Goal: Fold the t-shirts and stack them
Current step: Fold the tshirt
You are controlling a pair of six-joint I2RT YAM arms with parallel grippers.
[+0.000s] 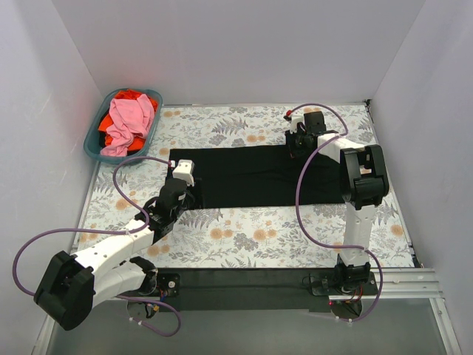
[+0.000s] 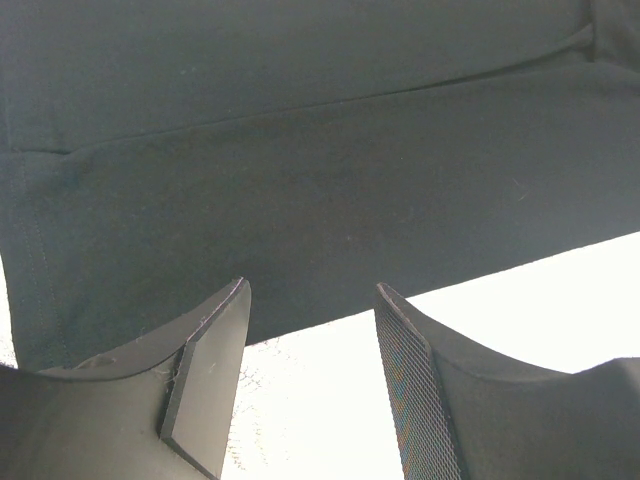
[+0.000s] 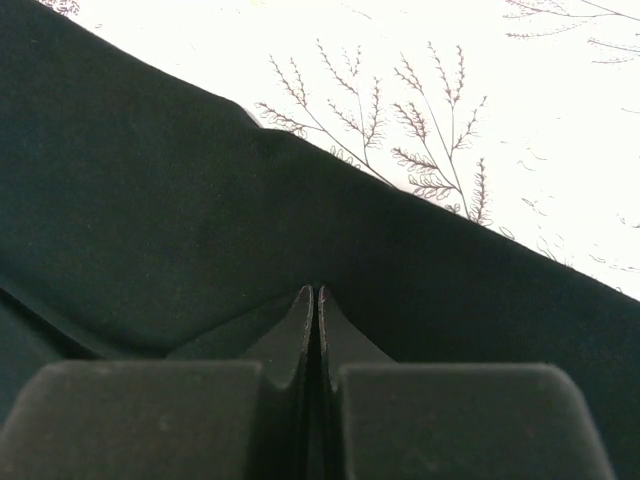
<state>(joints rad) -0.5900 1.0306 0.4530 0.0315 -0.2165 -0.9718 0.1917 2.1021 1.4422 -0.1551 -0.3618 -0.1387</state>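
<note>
A large black t-shirt (image 1: 251, 177) lies folded into a long strip across the middle of the table. My left gripper (image 1: 191, 198) hovers at its near left corner. In the left wrist view this gripper (image 2: 312, 290) is open, with the shirt's near edge (image 2: 330, 200) just beyond the fingertips and nothing between them. My right gripper (image 1: 295, 144) is at the shirt's far edge a little right of its middle. In the right wrist view it (image 3: 317, 290) is shut, tips pinched into the black cloth (image 3: 200, 230). A pink t-shirt (image 1: 131, 117) and an orange-red one (image 1: 117, 139) lie bunched in the basket.
A teal plastic basket (image 1: 94, 145) stands at the back left corner. The floral table cover (image 1: 251, 237) runs to white walls on the left, back and right. Purple cables loop beside both arms.
</note>
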